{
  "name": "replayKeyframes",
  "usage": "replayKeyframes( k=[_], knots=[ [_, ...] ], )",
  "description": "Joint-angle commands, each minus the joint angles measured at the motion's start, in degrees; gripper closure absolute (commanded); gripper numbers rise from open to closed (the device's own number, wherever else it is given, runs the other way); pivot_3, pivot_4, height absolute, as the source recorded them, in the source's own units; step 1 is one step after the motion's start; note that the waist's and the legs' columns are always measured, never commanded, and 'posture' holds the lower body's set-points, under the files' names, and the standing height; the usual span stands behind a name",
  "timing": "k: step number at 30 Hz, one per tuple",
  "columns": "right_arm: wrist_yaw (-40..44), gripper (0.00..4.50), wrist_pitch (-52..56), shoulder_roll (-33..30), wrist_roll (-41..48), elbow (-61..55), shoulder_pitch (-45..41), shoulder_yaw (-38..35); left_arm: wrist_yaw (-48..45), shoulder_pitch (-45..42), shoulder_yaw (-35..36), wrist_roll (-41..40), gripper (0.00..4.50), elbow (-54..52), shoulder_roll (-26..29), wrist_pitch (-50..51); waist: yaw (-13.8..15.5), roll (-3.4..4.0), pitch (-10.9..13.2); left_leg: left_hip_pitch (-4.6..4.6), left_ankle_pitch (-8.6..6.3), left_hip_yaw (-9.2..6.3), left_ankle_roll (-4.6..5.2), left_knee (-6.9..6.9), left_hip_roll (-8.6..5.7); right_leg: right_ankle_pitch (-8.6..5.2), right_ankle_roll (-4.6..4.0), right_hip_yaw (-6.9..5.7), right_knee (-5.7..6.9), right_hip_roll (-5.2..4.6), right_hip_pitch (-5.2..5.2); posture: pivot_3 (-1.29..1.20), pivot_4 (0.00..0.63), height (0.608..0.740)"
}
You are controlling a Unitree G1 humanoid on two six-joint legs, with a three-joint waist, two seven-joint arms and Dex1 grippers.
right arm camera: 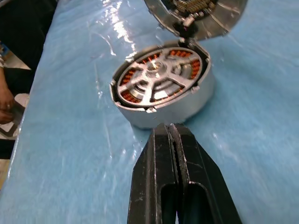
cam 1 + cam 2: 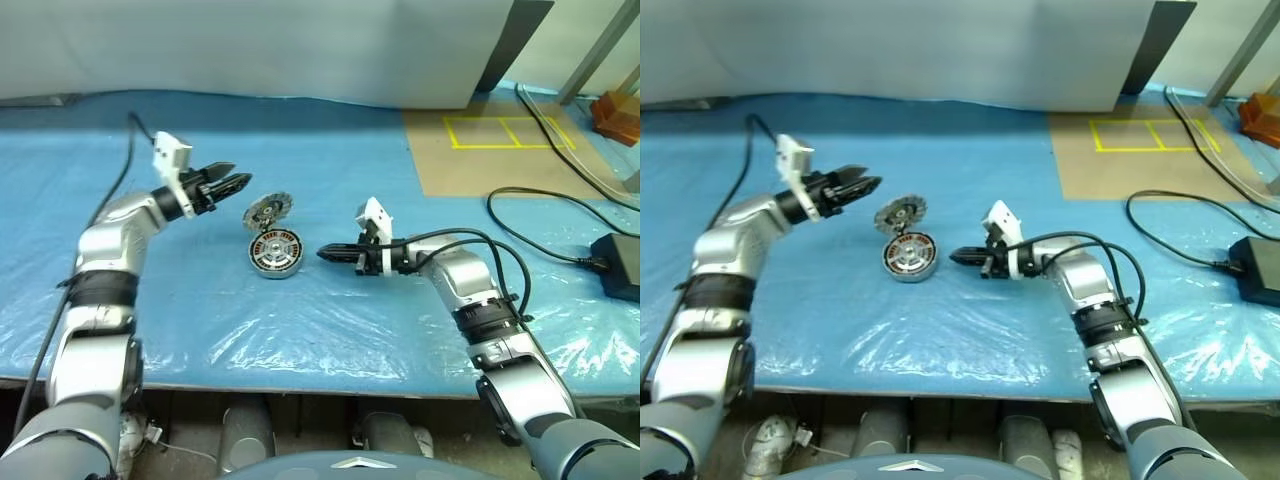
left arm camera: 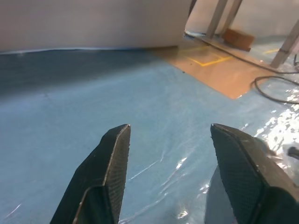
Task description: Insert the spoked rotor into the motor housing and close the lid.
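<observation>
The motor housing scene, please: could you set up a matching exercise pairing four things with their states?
Things:
1. spoked rotor
2. lid
3. left gripper
4. right gripper

States:
A. fingers shut, pointing at the motor housing
B. standing open, tilted up from the housing's rim
C. seated inside the housing, over the copper windings
D. fingers apart, holding nothing

Pairs: 1-C, 2-B, 3-D, 4-A

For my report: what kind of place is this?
Probably a workshop or robot test area: a table under blue plastic sheet, a small motor with its lid open, yellow tape marks and loose cables.
</observation>
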Motion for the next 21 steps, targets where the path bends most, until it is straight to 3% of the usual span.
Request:
replayKeyframes(
  k=[1, 6, 14, 21],
  knots=[
    [-1.7, 4.5, 1.5, -0.8, 1.1, -5.3, 1.1, -1.0, -5.1, -7.1, -2.1, 3.8, 2.75, 12.1, -1.3, -5.4, 0.1, -0.03, 0.0, -0.01, 0.0, -0.01, 0.0, 0.0, 0.0, 0.0, 0.01, 0.01, -0.02, 0.01, 0.0, 0.0, 0.15, 0.74],
    [-3.5, 4.5, 3.1, -2.3, 1.2, -9.0, 3.6, -1.2, -10.6, -14.2, -4.3, 8.3, 4.48, 23.4, -3.3, -10.3, 0.6, -0.12, 0.1, -0.09, -0.01, -0.05, -0.02, 0.01, -0.01, 0.01, 0.02, -0.05, -0.07, -0.02, 0.0, 0.0, 0.15, 0.74],
    [-6.5, 4.5, 4.0, -3.4, 1.2, -11.1, 5.8, -1.5, -21.5, -14.2, -8.4, 13.3, 4.48, 24.0, -6.1, -14.1, 1.5, -0.16, 0.1, -0.1, -0.01, -0.05, -0.02, 0.01, -0.03, 0.02, 0.02, -0.08, -0.05, -0.08, 0.02, 0.0, 0.15, 0.74],
    [-7.8, 4.5, 4.3, -3.6, 1.4, -11.9, 6.5, -1.5, -29.5, -6.4, -13.1, 13.9, 4.48, 10.3, -7.4, -13.8, 1.5, -0.17, 0.1, -0.1, -0.02, -0.05, -0.02, -0.06, -0.01, 0.02, 0.02, -0.1, -0.08, -0.08, 0.02, 0.0, 0.15, 0.74]
  ],
)
